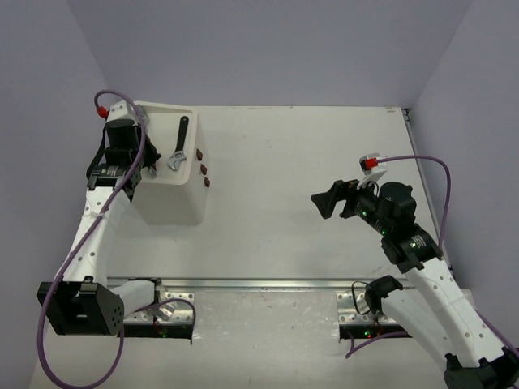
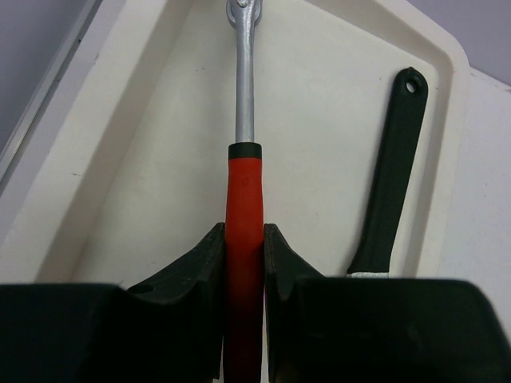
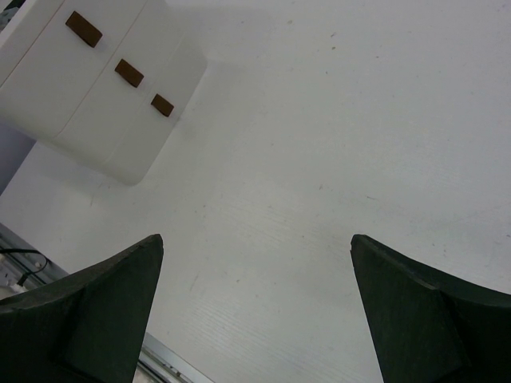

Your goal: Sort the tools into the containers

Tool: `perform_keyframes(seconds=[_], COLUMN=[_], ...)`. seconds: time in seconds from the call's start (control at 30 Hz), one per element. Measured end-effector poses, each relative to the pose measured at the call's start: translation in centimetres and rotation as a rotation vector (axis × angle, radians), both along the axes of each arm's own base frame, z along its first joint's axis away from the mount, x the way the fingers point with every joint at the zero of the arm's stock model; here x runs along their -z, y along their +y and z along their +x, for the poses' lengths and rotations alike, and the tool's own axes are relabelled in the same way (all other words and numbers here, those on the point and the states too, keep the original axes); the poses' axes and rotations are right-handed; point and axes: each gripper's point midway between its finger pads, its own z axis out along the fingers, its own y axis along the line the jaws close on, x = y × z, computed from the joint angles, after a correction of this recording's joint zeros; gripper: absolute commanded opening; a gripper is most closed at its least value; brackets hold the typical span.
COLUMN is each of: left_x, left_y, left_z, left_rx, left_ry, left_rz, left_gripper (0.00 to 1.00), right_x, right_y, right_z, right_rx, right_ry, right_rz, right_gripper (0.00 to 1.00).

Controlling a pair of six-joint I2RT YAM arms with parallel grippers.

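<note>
The white box (image 1: 172, 201) stands at the far left, and its tray top (image 2: 144, 159) holds a black wrench (image 1: 181, 141), seen lying at the right side of the tray in the left wrist view (image 2: 393, 171). My left gripper (image 1: 148, 164) is over the tray's left part, shut on the red handle of a red-handled wrench (image 2: 242, 187). Its silver shaft points away from me along the tray. My right gripper (image 1: 323, 204) hangs open and empty above the bare table at the right (image 3: 255, 243). Other tools are out of view.
The box's right side carries three dark-red knobs (image 1: 203, 169), also seen in the right wrist view (image 3: 128, 73). A metal rail (image 1: 259, 285) runs along the near table edge. Grey walls close in the left, back and right.
</note>
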Motion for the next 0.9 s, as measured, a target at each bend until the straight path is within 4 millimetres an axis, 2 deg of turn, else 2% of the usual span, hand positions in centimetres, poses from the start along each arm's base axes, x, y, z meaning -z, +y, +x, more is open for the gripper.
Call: perform_keyframes(seconds=[0.2,0.27,0.3,0.4,0.43,0.5,0.63,0.8,0.87,0.9], left_x=[0.2,0.2,0.3,0.5,0.4,-0.1,-1.2,-2.9,-3.8,-4.2], left_y=[0.5,0.4,0.3,0.2,0.2,0.4,0.6,0.6,0.7,0.7], left_z=[0.2,0.3,0.3,0.4,0.5,0.6,0.1,-0.1,-0.1,-0.1], left_rx=[-0.061,-0.067,-0.069,-0.082,-0.092,-0.107,-0.117,-0.110,-0.103,-0.100], left_ry=[-0.028,-0.038,-0.042,-0.055,-0.064,-0.088,-0.123,-0.150,-0.161,-0.169], left_rz=[-0.027,-0.042,-0.052,-0.078,-0.086,-0.093,-0.098,-0.086,-0.073,-0.068], left_gripper=[0.04,0.09,0.14,0.46,0.54,0.62,0.68,0.70,0.69,0.63], right_x=[0.0,0.0,0.0,0.1,0.2,0.2,0.2,0.2,0.2,0.3], right_y=[0.0,0.0,0.1,0.1,0.1,0.2,0.2,0.3,0.3,0.3], right_z=[0.0,0.0,0.0,-0.1,-0.1,-0.2,-0.2,-0.2,-0.2,-0.2], right_rx=[-0.001,-0.003,-0.005,-0.009,-0.010,-0.014,-0.017,-0.018,-0.018,-0.018], right_ry=[0.000,0.001,0.001,0.004,0.005,0.007,0.007,0.007,0.008,0.008], right_rz=[0.000,0.001,0.001,0.001,0.001,0.002,0.003,0.003,0.003,0.002], right_gripper=[0.99,0.99,0.99,0.99,0.99,0.99,0.99,0.99,0.99,0.99])
